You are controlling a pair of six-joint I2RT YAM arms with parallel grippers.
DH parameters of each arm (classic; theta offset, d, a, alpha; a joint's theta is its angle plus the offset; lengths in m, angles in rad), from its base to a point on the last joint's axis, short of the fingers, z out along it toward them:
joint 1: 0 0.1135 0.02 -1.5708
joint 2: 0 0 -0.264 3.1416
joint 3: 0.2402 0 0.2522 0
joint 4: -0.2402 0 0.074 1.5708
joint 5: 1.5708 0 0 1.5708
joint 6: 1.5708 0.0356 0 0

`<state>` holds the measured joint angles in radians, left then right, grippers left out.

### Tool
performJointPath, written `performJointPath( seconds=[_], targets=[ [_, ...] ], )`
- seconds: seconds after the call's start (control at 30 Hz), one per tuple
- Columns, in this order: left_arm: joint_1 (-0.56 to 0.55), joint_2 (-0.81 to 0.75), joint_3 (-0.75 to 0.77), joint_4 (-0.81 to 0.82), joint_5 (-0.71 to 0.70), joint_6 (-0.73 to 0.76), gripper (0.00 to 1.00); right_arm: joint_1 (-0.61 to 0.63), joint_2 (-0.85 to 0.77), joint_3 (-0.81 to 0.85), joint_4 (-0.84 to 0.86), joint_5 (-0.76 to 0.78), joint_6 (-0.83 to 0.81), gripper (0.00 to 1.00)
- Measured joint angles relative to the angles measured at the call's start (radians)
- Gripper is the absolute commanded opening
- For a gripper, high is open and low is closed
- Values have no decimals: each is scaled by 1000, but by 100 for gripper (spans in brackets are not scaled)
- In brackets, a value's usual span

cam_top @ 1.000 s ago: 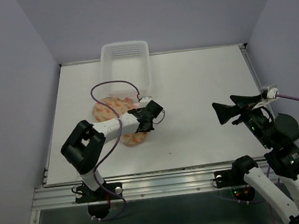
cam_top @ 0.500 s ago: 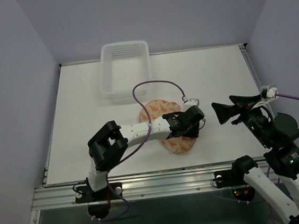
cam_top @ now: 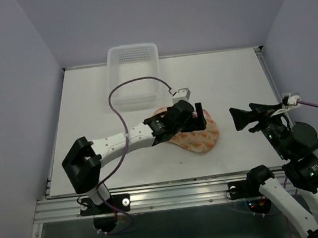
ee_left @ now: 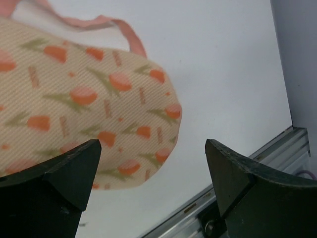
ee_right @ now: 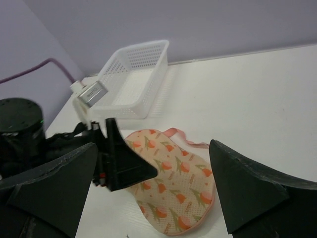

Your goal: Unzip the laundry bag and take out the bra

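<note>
Laundry bag [cam_top: 199, 136] lies flat on the table [cam_top: 234, 77], just right of centre in the overhead view, below the white basket [cam_top: 113, 85] and apart from it. It looks fully closed. No bra is visible, so I judge it to be inside.

Left gripper [cam_top: 193, 115] hangs over the bag's upper part with its jaws spread wide and nothing between them. Its wrist view shows printed fabric below the fingers. I cannot tell whether they touch it.

Right gripper [cam_top: 234, 119] is at the right of the frame, also wide open and empty, near the bag's right edge but clear of it.

Handling, as a judgement:
- The bag looks light, soft and padded, and it is likely to slide or bunch on the smooth table when the zipper is tugged.
- One gripper should pin the body while the other pulls.
- The pink loop [ee_left: 119, 24] at the edge is the obvious thin hold. I cannot pick out a zipper pull.
- Nothing looks fragile.

Surface and room: plain white matte table, lavender walls on three sides, metal rail [cam_top: 172, 194] along the bottom edge.
</note>
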<state>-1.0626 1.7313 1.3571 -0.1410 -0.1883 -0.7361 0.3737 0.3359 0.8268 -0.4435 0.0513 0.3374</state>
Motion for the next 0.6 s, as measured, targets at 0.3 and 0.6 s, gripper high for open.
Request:
performJointPath(
  seconds=[0.3, 0.6],
  targets=[
    [-6, -418, -632, 260, -27, -277, 98, 0, -3, -22, 0, 39, 25, 100],
    [-37, -395, -790, 465, -103, -499, 98, 0, 13, -26, 2, -3, 34, 100]
  ],
)
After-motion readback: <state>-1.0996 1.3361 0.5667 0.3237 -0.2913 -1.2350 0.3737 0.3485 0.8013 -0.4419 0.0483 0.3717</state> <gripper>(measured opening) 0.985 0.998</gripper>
